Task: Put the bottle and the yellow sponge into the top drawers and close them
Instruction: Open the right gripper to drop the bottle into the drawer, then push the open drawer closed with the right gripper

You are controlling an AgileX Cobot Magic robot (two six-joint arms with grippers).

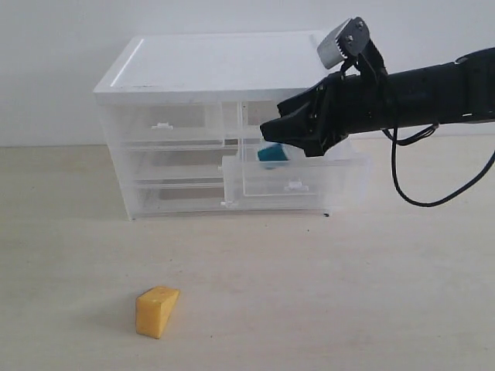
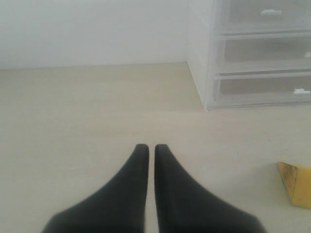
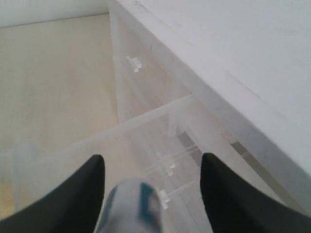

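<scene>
Teal bottle (image 1: 272, 155) inside open drawer (image 1: 332, 175)

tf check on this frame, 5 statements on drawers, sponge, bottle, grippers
1. The yellow wedge-shaped foam sponge lies on the table in front of the white-topped clear plastic cabinet. True.
2. The left gripper is wide open. False: its fingers are together and hold nothing.
3. The small teal bottle with a white cap is in the pulled-out right top drawer. True.
4. Both top drawers are closed. False: only the left top drawer is closed.
5. The right gripper clamps the bottle. False: its fingers stand apart on either side, with gaps.
</scene>
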